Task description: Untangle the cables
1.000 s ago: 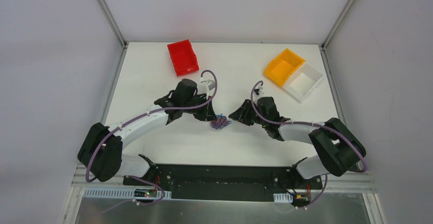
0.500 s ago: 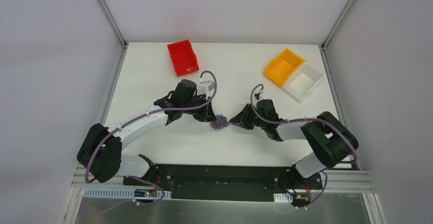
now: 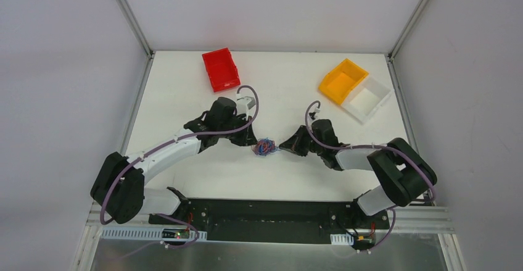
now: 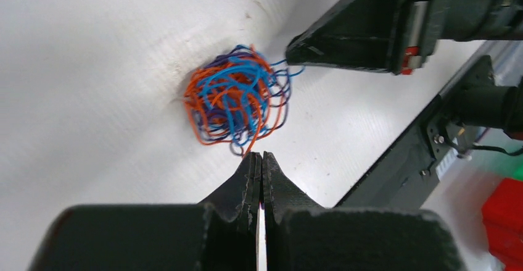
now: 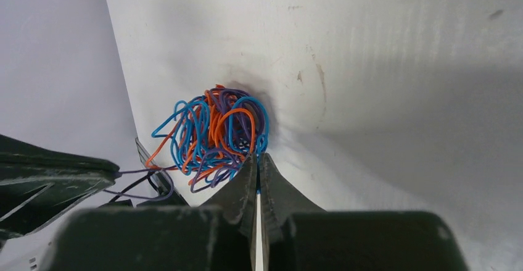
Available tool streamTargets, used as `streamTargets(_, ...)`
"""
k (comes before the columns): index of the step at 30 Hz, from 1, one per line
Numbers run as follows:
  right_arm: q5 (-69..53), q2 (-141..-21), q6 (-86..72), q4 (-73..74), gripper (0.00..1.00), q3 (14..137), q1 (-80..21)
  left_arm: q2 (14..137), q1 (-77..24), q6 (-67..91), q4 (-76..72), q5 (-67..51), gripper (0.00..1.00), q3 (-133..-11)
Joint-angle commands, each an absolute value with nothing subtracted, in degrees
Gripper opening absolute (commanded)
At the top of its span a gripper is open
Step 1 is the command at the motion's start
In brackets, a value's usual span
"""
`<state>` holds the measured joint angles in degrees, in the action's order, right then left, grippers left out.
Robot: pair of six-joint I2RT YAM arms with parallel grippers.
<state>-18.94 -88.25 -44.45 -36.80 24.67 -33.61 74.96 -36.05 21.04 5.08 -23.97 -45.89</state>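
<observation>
A ball of tangled blue, orange and purple cables (image 3: pixel 265 147) lies on the white table (image 3: pixel 185 79), between my two grippers. My left gripper (image 3: pixel 253 142) touches its left side. In the left wrist view the gripper (image 4: pixel 259 155) is shut at the edge of the cable ball (image 4: pixel 237 101), with a purple strand pinched between the tips. My right gripper (image 3: pixel 282 146) touches the ball's right side. In the right wrist view that gripper (image 5: pixel 257 156) is shut at the edge of the ball (image 5: pixel 216 135), with a blue strand pinched between the tips.
A red bin (image 3: pixel 220 69) stands at the back left. An orange bin (image 3: pixel 343 80) and a white bin (image 3: pixel 369 99) stand at the back right. The black base rail (image 3: pixel 271 212) runs along the near edge.
My right gripper has closed on the cable ball, and now pinches it. The ball and my left gripper have barely moved.
</observation>
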Motion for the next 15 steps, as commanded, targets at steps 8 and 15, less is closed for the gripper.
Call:
streamTargets(8,-3.7,-70.5,-36.7,-9.3,0.0,29.3,-23.3,65.1,-30.3,27.7,12.3,-0.5,0.0,-41.2)
streamTargets(15,7.9,-60.9,-36.4,1.8,0.0,29.2,-18.3,58.6,-21.2,33.5,15.2,3.6,0.0,-37.1)
